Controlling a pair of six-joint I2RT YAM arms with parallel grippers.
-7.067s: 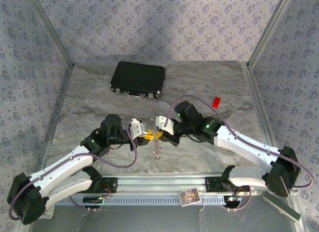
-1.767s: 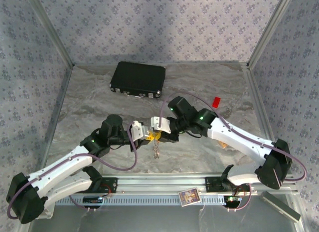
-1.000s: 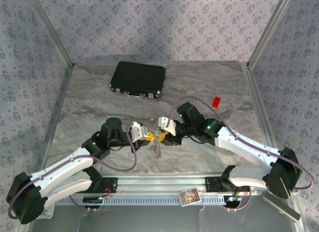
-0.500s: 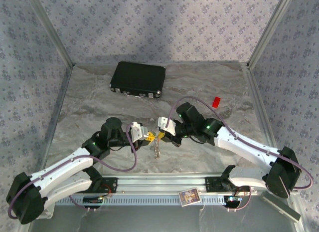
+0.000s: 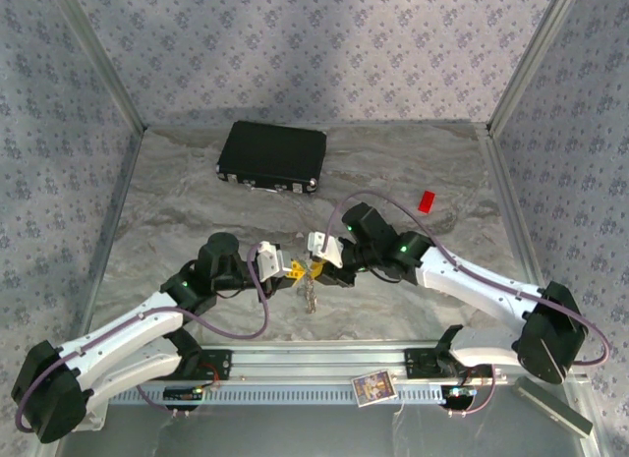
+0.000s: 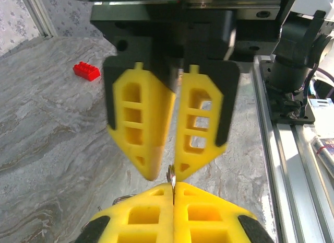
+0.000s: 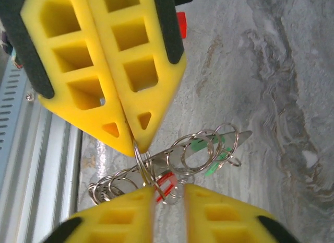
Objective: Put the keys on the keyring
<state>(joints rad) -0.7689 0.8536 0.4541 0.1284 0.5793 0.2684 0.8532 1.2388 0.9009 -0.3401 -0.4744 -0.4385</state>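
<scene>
My left gripper (image 6: 173,186) is shut on the thin silver keyring (image 7: 137,153), pinching its wire edge-on between the yellow fingertips (image 7: 140,129). From that ring dangle several smaller silver rings and the keys: a green-headed one (image 7: 207,149) and a red-tagged one (image 7: 167,182). My right gripper (image 7: 169,196) faces the left one tip to tip, open with a narrow gap. The ring's wire runs past its left finger and the red tag lies just beyond the gap. In the top view the two grippers (image 5: 292,270) (image 5: 315,269) meet at mid-table, the bunch (image 5: 310,299) hanging below them.
A black case (image 5: 272,156) lies at the back of the marbled table. A small red brick (image 5: 426,201) sits to the right of it. An aluminium rail (image 5: 314,362) with a small card (image 5: 373,387) runs along the near edge. Patterned walls enclose three sides.
My right arm has come down a little. The left gripper has stayed in place, still shut on the ring.
</scene>
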